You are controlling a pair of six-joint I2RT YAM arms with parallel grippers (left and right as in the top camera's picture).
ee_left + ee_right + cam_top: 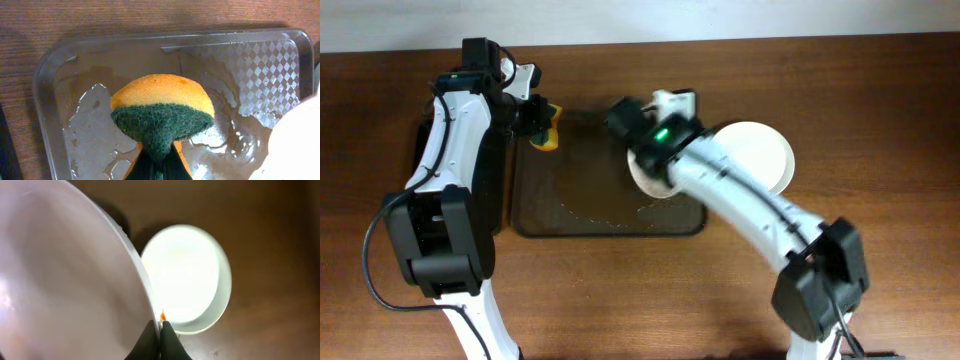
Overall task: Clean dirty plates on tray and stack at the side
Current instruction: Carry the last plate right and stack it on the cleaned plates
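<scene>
My left gripper is shut on an orange sponge with a green scouring side. It holds the sponge over the far left corner of the dark tray, whose wet floor shows in the left wrist view. My right gripper is shut on the rim of a white plate, held at the tray's right end. A small orange smear sits on the rim by the fingertips. Another white plate lies on the table right of the tray. I cannot see a third plate separately.
A narrower black tray lies left of the big tray, mostly under my left arm. Water pools on the big tray's floor. Brown wooden table surrounds everything.
</scene>
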